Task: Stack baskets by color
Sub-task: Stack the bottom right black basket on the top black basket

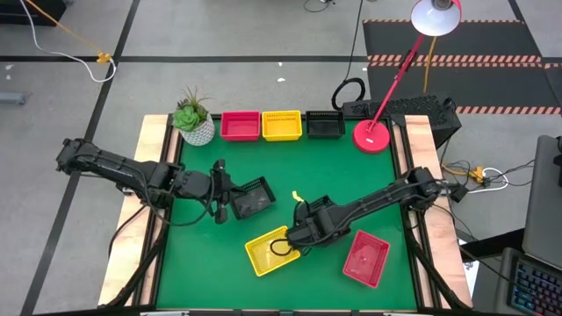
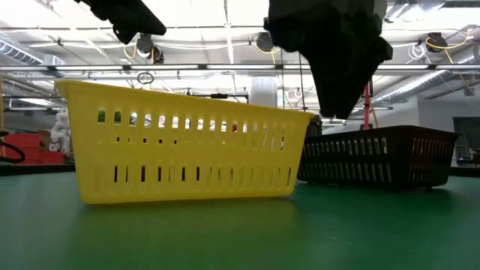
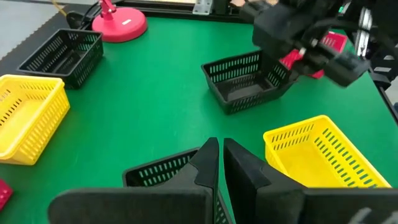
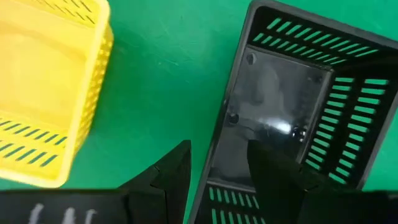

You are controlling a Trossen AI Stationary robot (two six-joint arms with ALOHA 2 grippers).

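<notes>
The right gripper (image 4: 214, 171) stands open astride one wall of a black basket (image 4: 292, 106), a loose yellow basket (image 1: 270, 249) just beside it. The left gripper (image 3: 220, 163) (fingers pinched together) hangs empty above another black basket.

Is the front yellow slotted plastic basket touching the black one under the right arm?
Apart: right wrist view shows green mat between yellow basket and black basket.
</notes>
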